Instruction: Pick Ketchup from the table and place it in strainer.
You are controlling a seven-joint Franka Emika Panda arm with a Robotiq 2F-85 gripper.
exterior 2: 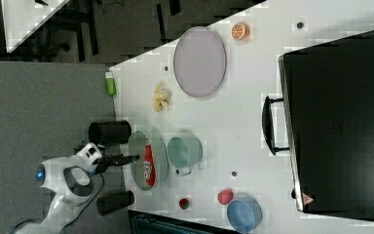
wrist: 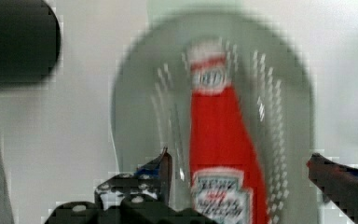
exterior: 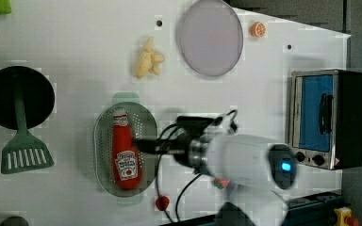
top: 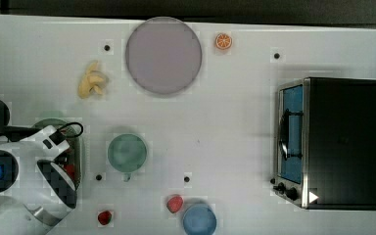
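- White tabletop (exterior: 75, 56) all round, with kitchen bits scattered over it and a toaster oven (exterior: 327, 117) off at the left view's right.
- Gripper (wrist: 240, 168) is spread wide: in the wrist view one finger sits on each side of the ketchup (exterior: 124, 150), with clear gaps, so it's got hold of nothing.
- Ketchup is lying flat on its side inside the strainer (exterior: 102, 141), cap toward one end of the oval. Looks to me like the placing part is basically done.
- So the step now is backing out cleanly, I'd say. Lift straight up with the fingers kept wide; both tips are already well above the bottle and the rim. Sideways drift at this height wouldn't roll it or nudge the basket.
- Just beyond the strainer there's a green mug (exterior 2: 185, 152), a black pan (exterior: 19, 96) and a green spatula (exterior: 24, 150) nearby, so going up is the safest exit.
- Label stuff: white label with dark lettering on the bottle's body and a band near the cap. Too blurry to actually read, so I won't guess the brand.
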